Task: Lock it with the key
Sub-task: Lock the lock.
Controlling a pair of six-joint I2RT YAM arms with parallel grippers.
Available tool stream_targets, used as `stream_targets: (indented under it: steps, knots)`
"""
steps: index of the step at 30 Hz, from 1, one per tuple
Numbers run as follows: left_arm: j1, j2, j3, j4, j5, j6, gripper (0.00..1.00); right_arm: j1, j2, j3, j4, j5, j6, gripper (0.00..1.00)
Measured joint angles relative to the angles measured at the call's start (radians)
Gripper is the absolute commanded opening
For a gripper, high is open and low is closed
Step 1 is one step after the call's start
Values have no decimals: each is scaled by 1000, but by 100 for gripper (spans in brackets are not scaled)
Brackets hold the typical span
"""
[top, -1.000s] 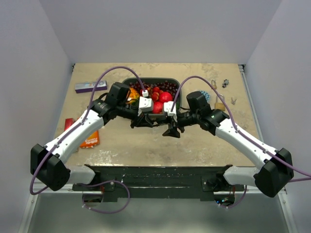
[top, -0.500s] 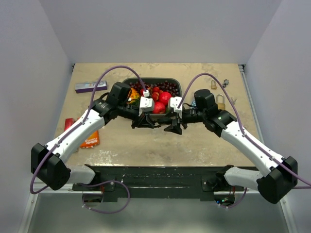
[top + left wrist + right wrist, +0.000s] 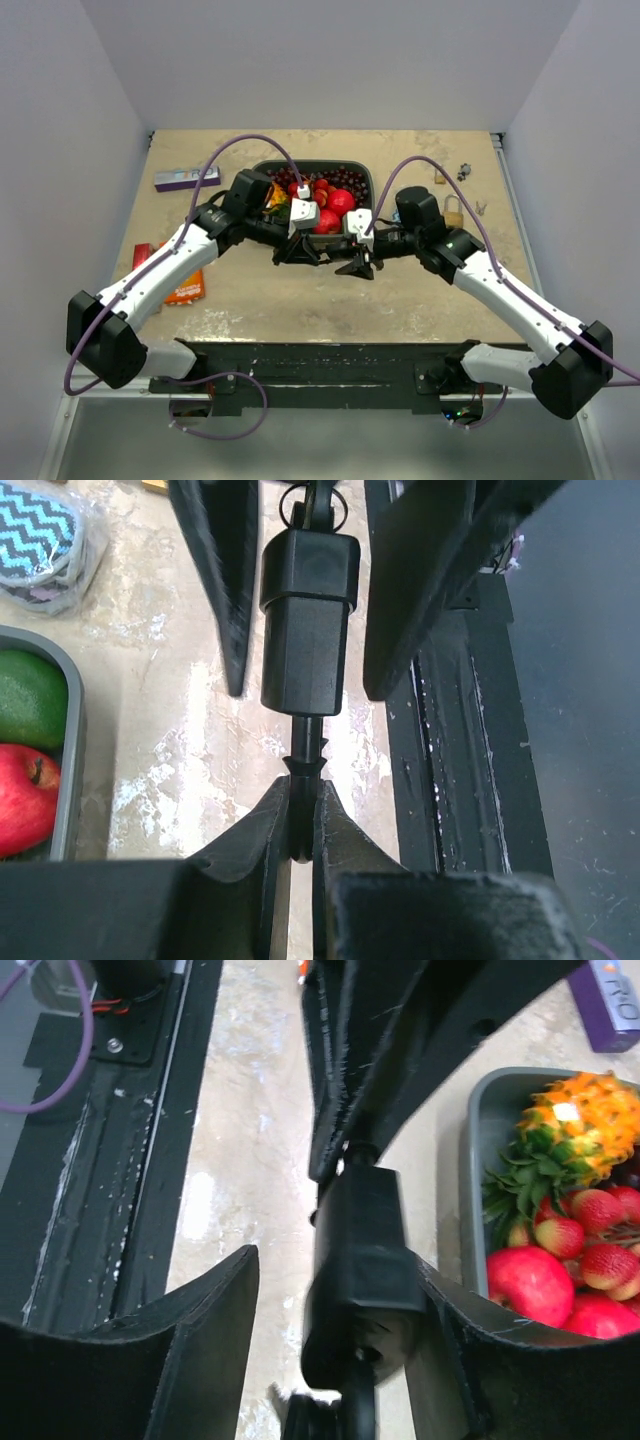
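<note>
**lurker42:** why are both your grippers parked nose to nose like that?

**me:** handoff, pretty much. Big stuff first: the table (image 3: 250,295) is right under both tips. The fruit bin (image 3: 470,1180) sits just past them, so I'm working over the bare strip on the near side of it. My left gripper (image 3: 300,825) is pinched down narrow on the key (image 3: 305,630), clamping only its thin stem (image 3: 304,745). That leaves the fat black head sticking out into my right gripper (image 3: 340,1290), which is spread wide around it. One side looks like it's touching and the other shows a gap, so I'd say it isn't gripping.

**lurker42:** and the lock?

**me:** brass padlock (image 3: 453,212) is lying on the table just outboard of my right wrist, away from either tip. It's too small to tell if it's open or shut. My guess is the right side wants the head because that's the part you twist, and a stem grip would get in the way at the keyhole. Smallest bit is the ring (image 3: 312,500) on the head's far end, tucked deep in my right gripper. Could snag, I reckon.
</note>
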Motion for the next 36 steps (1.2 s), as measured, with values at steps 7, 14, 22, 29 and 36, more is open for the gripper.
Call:
stream_targets:
  steps: [7,14,22,29,36]
  knots:
    - [-5,0,3,5,1,-32,0,11,19,0,-18,2,-47,34]
    - [-9,3,4,2,8,-45,0,11,21,1,-19,5,-56,0]
    - [-9,0,5,50,-17,-44,44,6,52,10,-26,0,35,0]
    - [8,-48,-21,88,-50,-10,59,-40,61,10,18,-25,191,0]
    - [76,-58,-80,89,-36,16,64,-66,60,10,68,-56,282,0]
